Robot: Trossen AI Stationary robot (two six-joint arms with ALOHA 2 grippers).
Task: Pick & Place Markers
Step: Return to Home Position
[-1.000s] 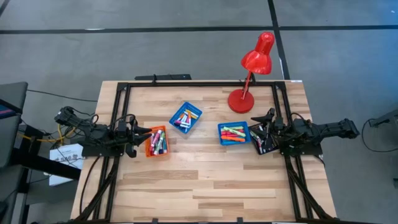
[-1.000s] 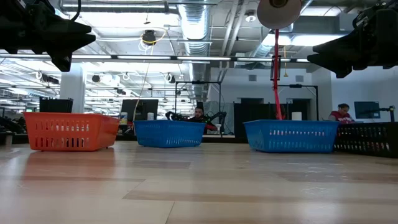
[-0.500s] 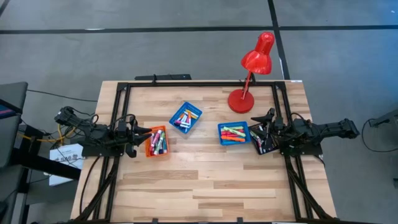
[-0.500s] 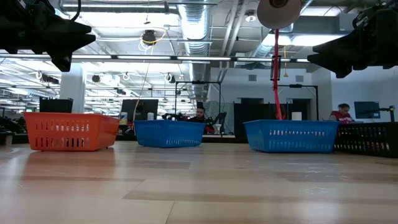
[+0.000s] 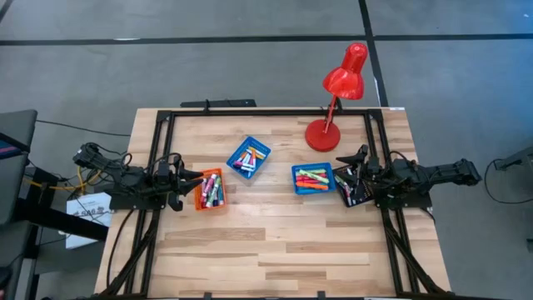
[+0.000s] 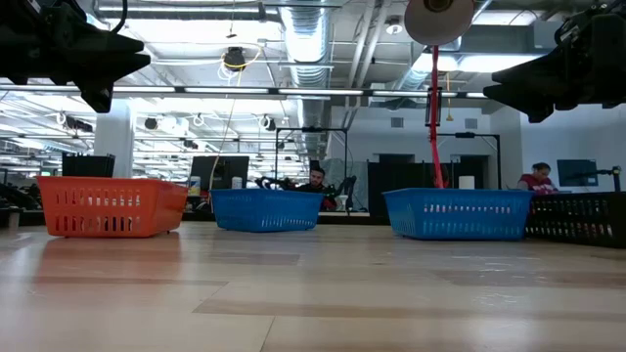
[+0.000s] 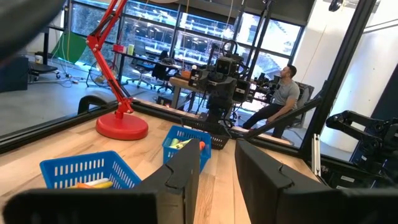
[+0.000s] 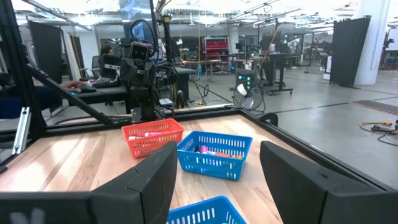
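Both arms hang at the bench (image 5: 275, 242) edges: my left pincer (image 7: 217, 154) slightly parted, empty; my right pincer (image 8: 217, 149) half open, empty. The markers (image 5: 211, 190) lie in the orange tray (image 5: 200, 195), two blue trays (image 5: 295, 180) and the black tray (image 5: 344, 198).

Pretty clearly a big open robotics lab: exposed ceiling ducts (image 6: 323, 39) and strip lights overhead, desks with monitors (image 6: 220, 171) out past the table at 12 o'clock, a person (image 7: 285, 93) seated at a workstation, and a bare concrete floor (image 5: 208, 67).
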